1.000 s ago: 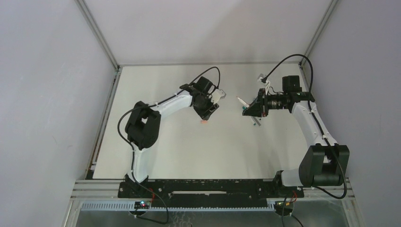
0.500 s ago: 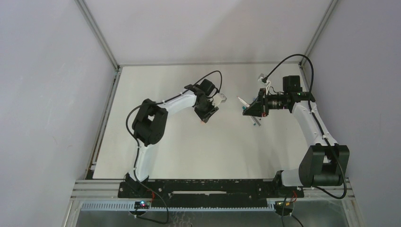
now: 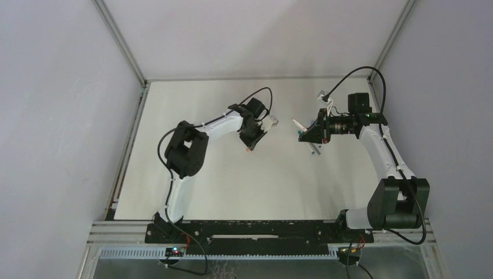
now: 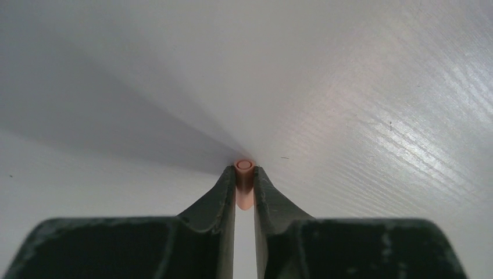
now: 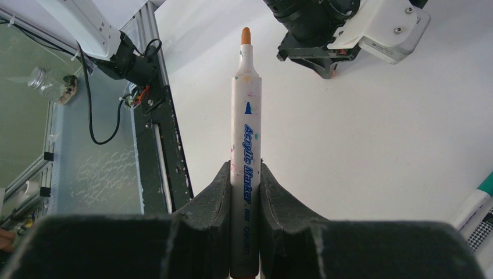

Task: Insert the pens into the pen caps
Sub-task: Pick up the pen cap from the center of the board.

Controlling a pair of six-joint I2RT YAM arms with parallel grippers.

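My left gripper [image 4: 245, 173] is shut on a salmon-pink pen cap [image 4: 244, 166], its round end just past the fingertips and close to the white table. From above, that gripper [image 3: 250, 145] points down at mid-table with the cap [image 3: 249, 150] at its tip. My right gripper [image 5: 245, 170] is shut on a white pen [image 5: 246, 110] marked "Acrylic Marker", its bare orange tip aimed at the left wrist. In the top view the right gripper [image 3: 303, 133] holds this pen [image 3: 296, 123] level, apart from the left gripper.
More pens [image 3: 314, 150] lie on the table under the right gripper, and their ends [image 5: 474, 214] show at the lower right of the right wrist view. Grey walls and an aluminium frame [image 3: 122, 46] surround the table. The black base rail [image 3: 256, 229] runs along the near edge.
My left gripper's jaws have closed on the salmon-pink cap, and the left arm has shifted slightly over it. The right arm and its pen have stayed still.
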